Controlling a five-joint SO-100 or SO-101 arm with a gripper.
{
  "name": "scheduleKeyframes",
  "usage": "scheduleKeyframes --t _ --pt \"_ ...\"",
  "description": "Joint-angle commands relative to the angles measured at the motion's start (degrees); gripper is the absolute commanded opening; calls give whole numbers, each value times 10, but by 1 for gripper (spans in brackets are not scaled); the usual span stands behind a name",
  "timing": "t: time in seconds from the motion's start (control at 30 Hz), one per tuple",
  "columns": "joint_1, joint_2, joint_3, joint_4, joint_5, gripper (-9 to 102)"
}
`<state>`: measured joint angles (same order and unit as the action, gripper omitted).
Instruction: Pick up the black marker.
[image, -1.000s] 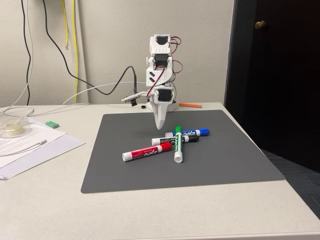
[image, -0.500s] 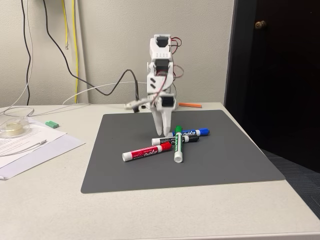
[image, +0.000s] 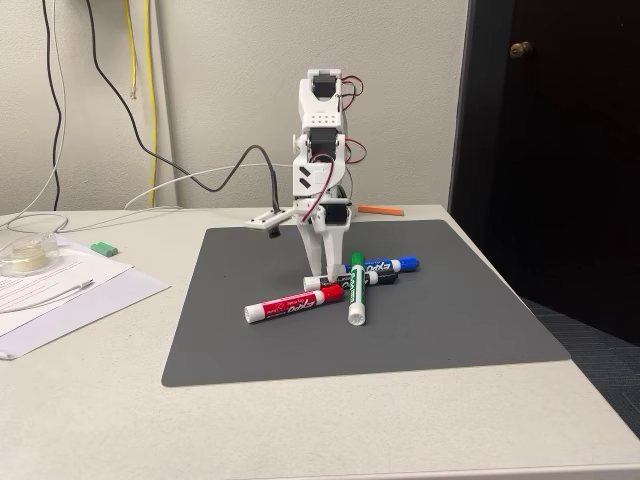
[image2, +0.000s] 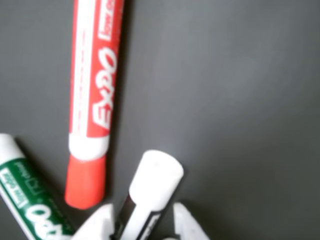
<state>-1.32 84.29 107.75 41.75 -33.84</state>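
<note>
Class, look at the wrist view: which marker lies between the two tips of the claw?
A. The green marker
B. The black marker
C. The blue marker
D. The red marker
B: in the wrist view the white end of the black marker sits between the two fingertips of the open claw, with the red marker and green marker off to the left.

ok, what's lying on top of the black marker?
In the fixed view the green marker lies across the black marker near its middle. The pincer stands at its white end, hiding that tip. The wrist view shows that end between the fingertips.
</note>
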Motion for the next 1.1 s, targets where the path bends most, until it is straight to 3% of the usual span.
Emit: scheduleKeyframes --t 0.0,0.33,0.53,1.07 --pt "4 -5 -22 -12 -11 18" --pt "8 -22 -21 -25 -15 16" --pt "9 -18 -19 -25 -11 4" --pt "8 -16 -18 -25 -11 1"
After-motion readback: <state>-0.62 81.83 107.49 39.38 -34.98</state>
